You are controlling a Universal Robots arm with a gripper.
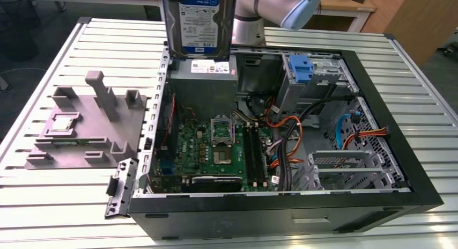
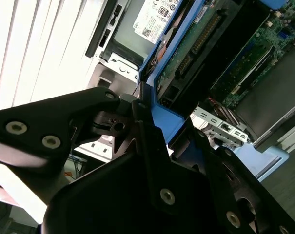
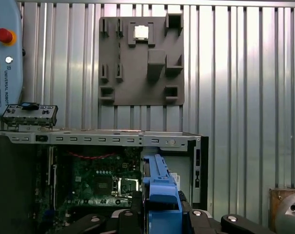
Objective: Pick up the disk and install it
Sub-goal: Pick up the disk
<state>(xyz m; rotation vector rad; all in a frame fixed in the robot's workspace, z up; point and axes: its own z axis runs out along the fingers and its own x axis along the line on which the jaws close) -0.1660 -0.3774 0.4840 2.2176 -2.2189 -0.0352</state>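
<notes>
Starting big: slatted metal worktop (image 1: 57, 217), with plenty of bare slats down the exterior view's left edge and a narrower strip past the case on the exterior view's right. Next down, an open black computer case (image 1: 286, 214) lying on its side, rim all the way round, cables crowding the half toward the exterior view's right. Then the silver robot arm (image 1: 275, 10) hanging over the far rim. Near the case wall on the exterior view's left, with a slot of bare slats between, a flat grey fixture plate (image 1: 79, 125) with upright pegs. Inside the case, a green motherboard (image 1: 214, 149) flat on the floor and a grey power supply box (image 1: 204, 77) at the far end. Got the disk (image 1: 198, 21) up in the air, standing upright, label facing the exterior view, lower edge hanging over the power supply box. Same disk edge-on in the first wrist view, blue side rail (image 3: 159, 187) toward the camera. Hand (image 3: 159, 209) clenched on the disk, black fingers (image 3: 130, 219) squeezing the blue rail from both sides. Smallest: a blue bracket (image 1: 301, 66) in the far drive cage, near the disk, not touching.
</notes>
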